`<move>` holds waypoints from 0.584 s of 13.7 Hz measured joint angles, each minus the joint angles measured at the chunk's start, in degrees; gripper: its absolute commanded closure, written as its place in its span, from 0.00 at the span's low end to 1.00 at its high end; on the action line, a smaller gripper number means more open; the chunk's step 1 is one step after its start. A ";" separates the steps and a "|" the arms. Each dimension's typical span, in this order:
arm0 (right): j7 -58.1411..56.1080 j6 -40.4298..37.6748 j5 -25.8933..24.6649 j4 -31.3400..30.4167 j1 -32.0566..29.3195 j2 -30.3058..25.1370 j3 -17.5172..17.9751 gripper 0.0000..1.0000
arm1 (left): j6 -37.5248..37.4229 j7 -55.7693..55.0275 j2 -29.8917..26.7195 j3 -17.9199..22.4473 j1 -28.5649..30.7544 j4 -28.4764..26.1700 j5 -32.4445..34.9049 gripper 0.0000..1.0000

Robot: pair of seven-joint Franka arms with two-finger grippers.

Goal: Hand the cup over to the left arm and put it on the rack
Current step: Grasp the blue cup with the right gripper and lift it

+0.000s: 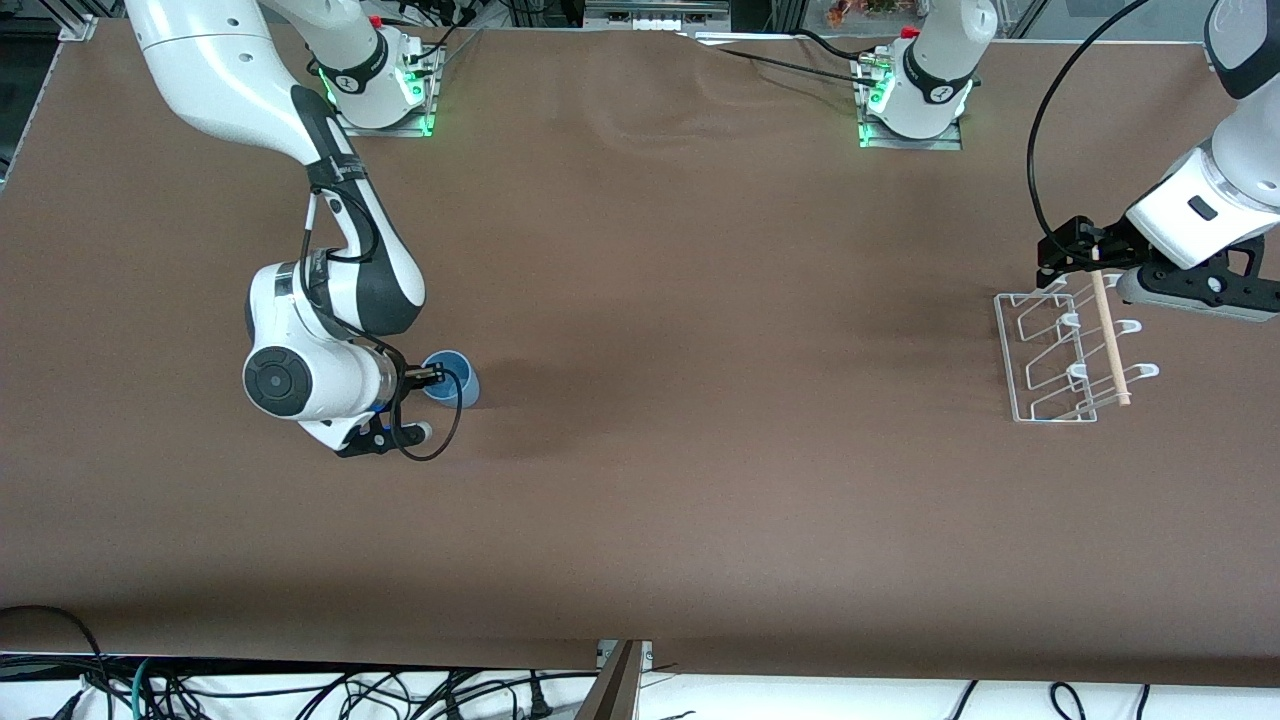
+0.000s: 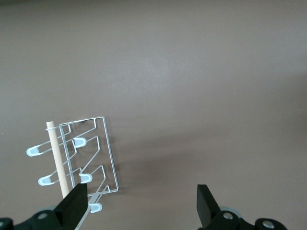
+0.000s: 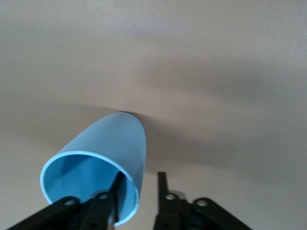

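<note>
Cup (image 1: 452, 377) stood on the worktop (image 1: 700, 450) at the right arm's end in the front view, well apart from the rack (image 1: 1065, 355) beneath the waiting left tool (image 1: 1075, 248).

Left wrist view showed that tool's fingers (image 2: 207, 203) spread apart.

Right wrist view showed the right tool (image 3: 139, 189) straddling the rim, one finger (image 3: 114, 194) inside, seemingly for pinching the wall; not yet clamped.

Left gripper (image 2: 141, 206) jaws spread wide, hanging over the brown surface (image 2: 201, 86). White wire rack (image 2: 91, 153) with wooden dowel (image 2: 56, 158) lies on the surface, partly under one finger (image 2: 74, 208).
</note>
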 measured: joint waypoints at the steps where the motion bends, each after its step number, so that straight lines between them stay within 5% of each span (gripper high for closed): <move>1: 0.00 0.19 0.00 0.00 0.01 0.02 0.00 1.00 | 0.00 0.00 0.00 0.00 0.00 0.00 0.00 0.00; 8: 2.96 -1.80 0.31 2.61 0.26 0.13 0.12 1.00 | -0.88 0.00 1.03 -0.76 -0.51 -0.02 -1.34 0.00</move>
